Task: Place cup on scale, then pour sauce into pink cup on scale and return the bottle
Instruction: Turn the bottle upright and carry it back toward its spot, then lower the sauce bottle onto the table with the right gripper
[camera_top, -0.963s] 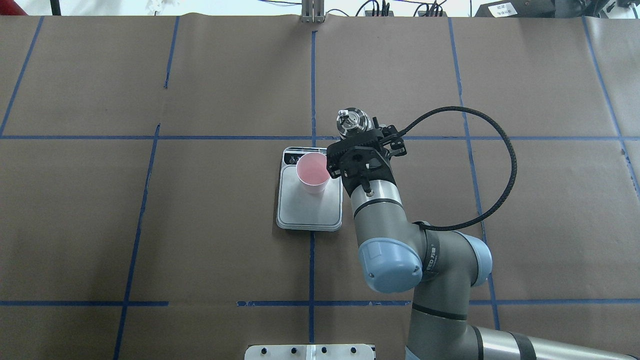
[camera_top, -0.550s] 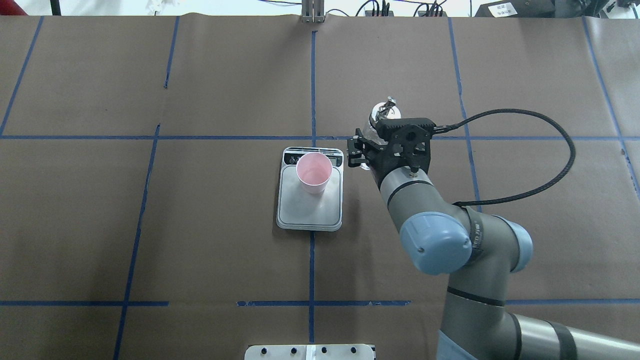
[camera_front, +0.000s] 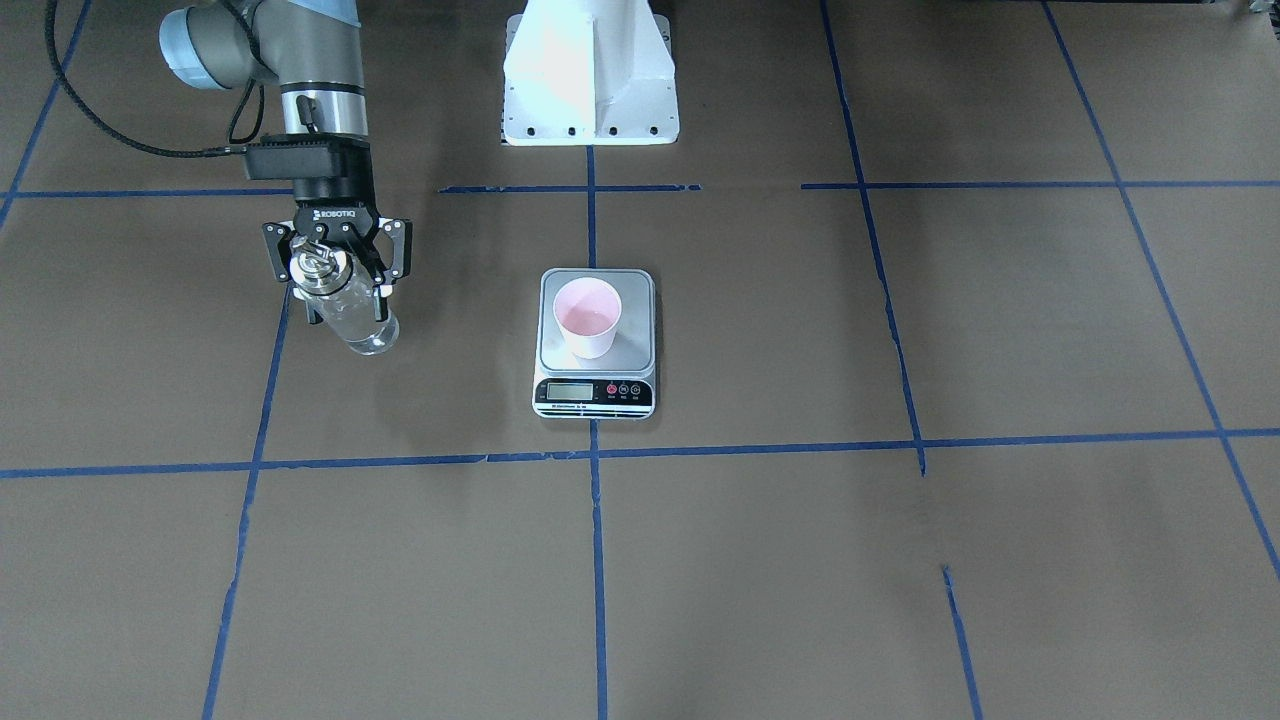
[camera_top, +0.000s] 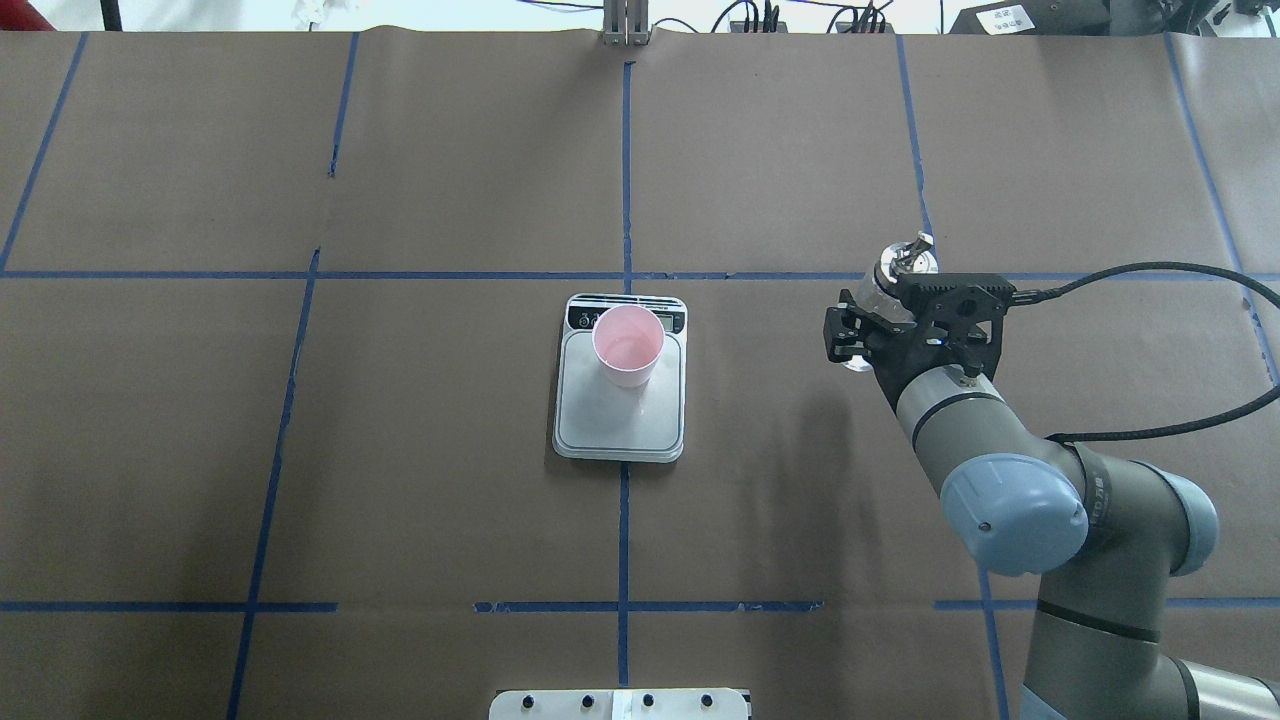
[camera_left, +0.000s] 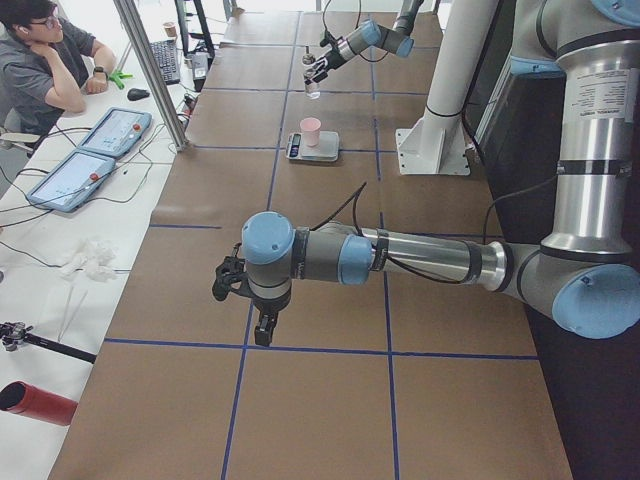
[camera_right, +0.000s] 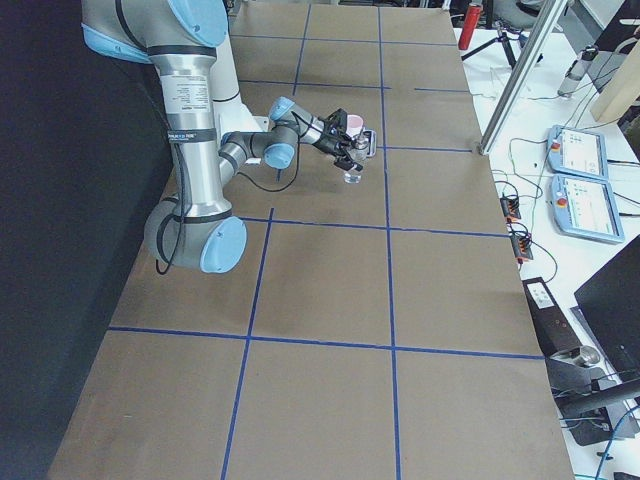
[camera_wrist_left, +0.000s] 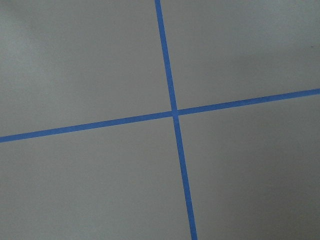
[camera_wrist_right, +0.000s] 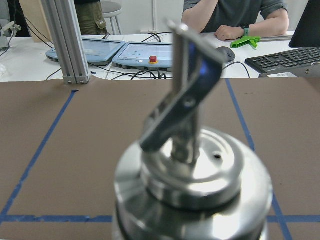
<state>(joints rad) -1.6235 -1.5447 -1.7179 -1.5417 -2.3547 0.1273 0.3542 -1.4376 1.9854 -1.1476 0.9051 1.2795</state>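
Observation:
The pink cup (camera_top: 627, 345) stands upright on the far part of the scale's steel plate (camera_top: 620, 420); the cup (camera_front: 588, 315) and scale (camera_front: 597, 395) also show in the front-facing view. My right gripper (camera_top: 880, 300) is shut on the clear glass bottle (camera_front: 355, 322), held tilted well to the right of the scale. The silver cap and spout (camera_wrist_right: 192, 170) fill the right wrist view. The bottle is clear of the table. My left gripper (camera_left: 232, 280) shows only in the exterior left view, far from the scale, and I cannot tell its state.
The table is covered in brown paper with a blue tape grid (camera_top: 624, 200). The white robot pedestal (camera_front: 590, 70) stands on the near side of the scale. An operator (camera_left: 50, 60) sits past the far table edge, with tablets (camera_left: 95, 155) beside him.
My right arm has carried the bottle from beside the cup to the right, away from the scale. The cup and scale have not moved.

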